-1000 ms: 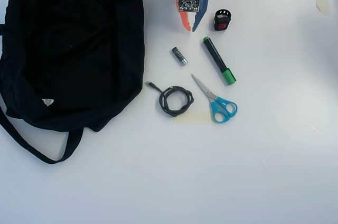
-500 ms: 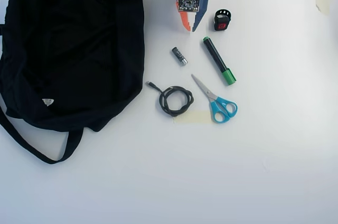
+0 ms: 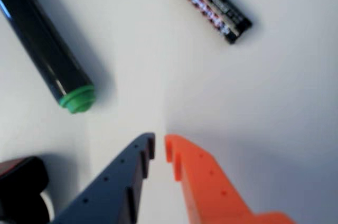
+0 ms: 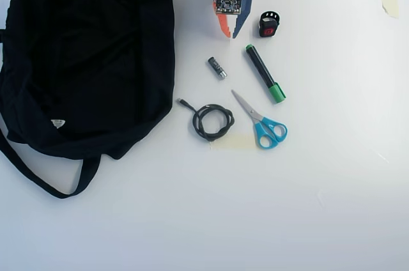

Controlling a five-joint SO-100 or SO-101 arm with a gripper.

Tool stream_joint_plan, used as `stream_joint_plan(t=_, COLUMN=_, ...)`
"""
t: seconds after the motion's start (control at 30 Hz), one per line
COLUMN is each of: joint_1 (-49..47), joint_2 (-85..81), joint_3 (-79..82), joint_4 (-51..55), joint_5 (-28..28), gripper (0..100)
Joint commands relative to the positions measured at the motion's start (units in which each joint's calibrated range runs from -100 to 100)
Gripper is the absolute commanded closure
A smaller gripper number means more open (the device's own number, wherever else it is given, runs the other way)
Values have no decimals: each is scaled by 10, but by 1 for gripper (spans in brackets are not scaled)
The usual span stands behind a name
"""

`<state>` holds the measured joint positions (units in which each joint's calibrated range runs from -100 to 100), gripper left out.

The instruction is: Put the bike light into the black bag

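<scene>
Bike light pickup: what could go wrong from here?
1. The tool has its jaws nearly closed and empty; unless opened first, it may just knock the bike light aside.
2. The marker and battery lie close by, so a slightly off approach could bump or grab one instead.
3. The black bag lies with its wide opening visible from overhead, but if released too near the edge, the light might land on the fabric rather than inside.

My overhead camera looks straight down on the whole bench [image 4: 332, 207]. My wrist camera sits close behind my claw [image 3: 159, 147], facing the bench; both views share the battery [image 3: 211, 3] and marker [image 4: 264, 73].
</scene>
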<state>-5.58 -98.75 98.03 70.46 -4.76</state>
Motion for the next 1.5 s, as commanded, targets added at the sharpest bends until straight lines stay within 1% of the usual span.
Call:
stream_joint_plan(t=0.0, joint_1=-2, joint_2=-9, joint_3=12, joint_4=17, joint_5=-3, gripper=98)
stream_joint_plan(t=0.7, joint_1=-2, joint_2=-9, joint_3=12, joint_4=19, joint_5=2, gripper=98)
stream_joint_plan(t=0.8, joint_1=-2, joint_2=-9, joint_3=9, joint_4=2, joint_5=2, gripper=98)
stream_joint_plan(t=1.0, joint_1=-2, joint_2=-7, joint_3=1, joint_4=-128, joint_5=-3, gripper=98)
stream_joint_plan(t=1.13, joint_1=-2, joint_2=7, joint_3=-39, joint_4=-214, joint_5=-4, gripper=98)
stream_joint_plan(t=1.2, joint_1=-2, joint_2=42, joint_3=-78, joint_4=-249, joint_5=-4, gripper=98)
stream_joint_plan(t=1.47, joint_1=-29, joint_2=237, joint_3=-263, joint_4=-463, joint_5=-3, gripper=98)
